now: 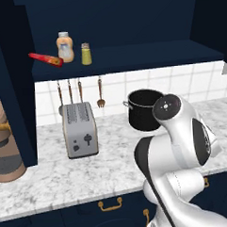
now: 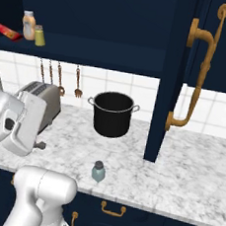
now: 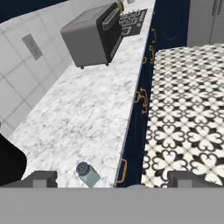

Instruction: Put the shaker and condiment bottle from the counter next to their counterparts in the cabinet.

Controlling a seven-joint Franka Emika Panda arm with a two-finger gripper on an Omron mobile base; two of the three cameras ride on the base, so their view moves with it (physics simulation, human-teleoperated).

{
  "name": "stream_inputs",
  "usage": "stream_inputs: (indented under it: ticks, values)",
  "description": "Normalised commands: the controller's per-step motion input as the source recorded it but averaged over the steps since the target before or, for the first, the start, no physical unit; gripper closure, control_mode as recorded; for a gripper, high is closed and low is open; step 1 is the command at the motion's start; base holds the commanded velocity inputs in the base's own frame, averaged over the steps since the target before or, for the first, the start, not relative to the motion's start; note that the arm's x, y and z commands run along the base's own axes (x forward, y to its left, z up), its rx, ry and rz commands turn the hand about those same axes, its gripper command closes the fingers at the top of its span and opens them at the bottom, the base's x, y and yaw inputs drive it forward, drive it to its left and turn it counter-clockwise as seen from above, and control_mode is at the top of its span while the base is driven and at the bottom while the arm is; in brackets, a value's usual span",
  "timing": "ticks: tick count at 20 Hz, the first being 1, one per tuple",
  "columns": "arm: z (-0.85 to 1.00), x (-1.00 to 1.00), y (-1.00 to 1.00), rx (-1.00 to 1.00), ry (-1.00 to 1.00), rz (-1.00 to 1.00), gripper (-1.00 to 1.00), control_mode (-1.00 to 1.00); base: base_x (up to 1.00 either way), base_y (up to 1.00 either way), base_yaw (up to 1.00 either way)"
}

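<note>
The pale grey-blue shaker [image 2: 98,171] stands upright on the marbled counter [image 2: 188,163], close to its front edge and in front of the pot. In the hand view the shaker [image 3: 87,173] shows low and left of centre, beyond my gripper [image 3: 113,180], which is open with its fingertips [image 3: 41,178] far apart and nothing between them. On the navy cabinet shelf [image 1: 145,54] the red condiment bottle [image 1: 45,59] lies on its side, just left of the orange bottle [image 1: 64,47]. The yellow-green shaker [image 1: 86,54] stands to the right of the orange bottle.
A black pot [image 2: 113,114] stands at the back of the counter, with a grey toaster [image 1: 80,130] to its left. Utensils [image 1: 100,95] hang on the tiled wall. A cabinet door [image 2: 171,77] hangs open right of the pot. A grey appliance [image 3: 92,37] sits farther along the counter.
</note>
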Motion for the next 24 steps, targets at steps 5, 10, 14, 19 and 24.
stream_inputs:
  ticks: [5,10,14,19,24]
  values:
    - [-0.93,0.04,-0.14,-0.01,-0.09,-0.01,-1.00,-1.00,0.00,0.00,0.00]
    - [-0.69,0.00,-0.04,-0.05,-0.09,-0.01,-1.00,-1.00,0.00,0.00,0.00]
    - [-0.70,0.00,0.00,-0.14,-0.13,-0.01,-1.00,-1.00,0.00,0.00,0.00]
    - [-0.77,0.01,0.00,-0.12,-0.16,0.00,-1.00,-1.00,0.00,0.00,0.00]
    - [-0.71,0.17,-0.10,-0.05,-0.12,0.00,-1.00,-1.00,0.00,0.00,0.00]
